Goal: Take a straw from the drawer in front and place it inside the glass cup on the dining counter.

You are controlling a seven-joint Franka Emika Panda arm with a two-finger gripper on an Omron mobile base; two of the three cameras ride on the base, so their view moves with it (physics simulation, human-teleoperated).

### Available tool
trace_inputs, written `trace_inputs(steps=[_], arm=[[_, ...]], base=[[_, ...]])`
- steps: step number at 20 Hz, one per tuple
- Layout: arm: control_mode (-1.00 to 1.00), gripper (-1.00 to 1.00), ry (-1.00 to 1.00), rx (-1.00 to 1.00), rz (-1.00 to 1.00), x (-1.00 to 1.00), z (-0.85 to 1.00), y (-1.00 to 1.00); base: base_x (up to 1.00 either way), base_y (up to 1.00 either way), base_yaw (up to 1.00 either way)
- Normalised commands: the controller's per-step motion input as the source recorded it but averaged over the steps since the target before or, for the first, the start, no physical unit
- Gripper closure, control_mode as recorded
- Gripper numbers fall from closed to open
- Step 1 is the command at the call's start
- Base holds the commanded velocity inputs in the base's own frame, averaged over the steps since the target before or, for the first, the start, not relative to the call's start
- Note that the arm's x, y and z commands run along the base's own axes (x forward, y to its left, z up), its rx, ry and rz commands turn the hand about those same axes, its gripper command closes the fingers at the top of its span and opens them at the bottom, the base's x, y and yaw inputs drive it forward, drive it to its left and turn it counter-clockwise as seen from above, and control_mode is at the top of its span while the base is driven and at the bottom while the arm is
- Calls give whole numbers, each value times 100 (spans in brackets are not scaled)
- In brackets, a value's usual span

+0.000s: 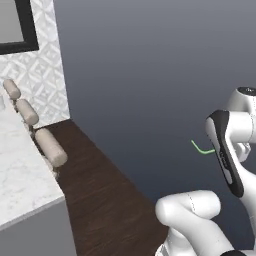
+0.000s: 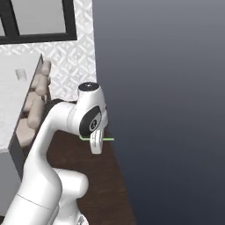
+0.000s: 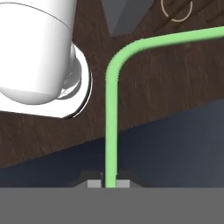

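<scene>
My gripper (image 3: 109, 183) is shut on the light-green straw (image 3: 112, 122), which runs up from between the fingertips and bends sideways at its top. The straw's bent end (image 1: 201, 149) pokes out to the left from behind my forearm, and its other end (image 2: 108, 139) shows to the right of my wrist. The marble dining counter (image 1: 20, 170) lies far to the left, well away from the gripper. On the dining counter (image 2: 11, 103) stands the small glass cup (image 2: 20, 74). The drawer is out of view.
Padded stools (image 1: 50, 146) line the counter's edge, and the same stools (image 2: 37, 94) show from the other side. Dark wooden floor (image 1: 105, 200) runs between the counter and a plain dark grey wall (image 1: 160, 75). A patterned tile wall with a black-framed window (image 2: 39, 19) stands behind.
</scene>
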Motion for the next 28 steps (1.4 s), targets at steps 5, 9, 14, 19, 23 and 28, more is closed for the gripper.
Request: trace_inputs(steps=[5,9,14,19,23,28], arm=[[100,100,0,0,0,0,0,0],[100,100,0,0,0,0,0,0],[100,100,0,0,0,0,0,0],[100,100,0,0,0,0,0,0],[100,100,0,0,0,0,0,0],[100,100,0,0,0,0,0,0]], base=[[100,-36,47],[100,-33,50],[100,-31,50],[100,-35,50],[90,-42,52],[64,-47,54]])
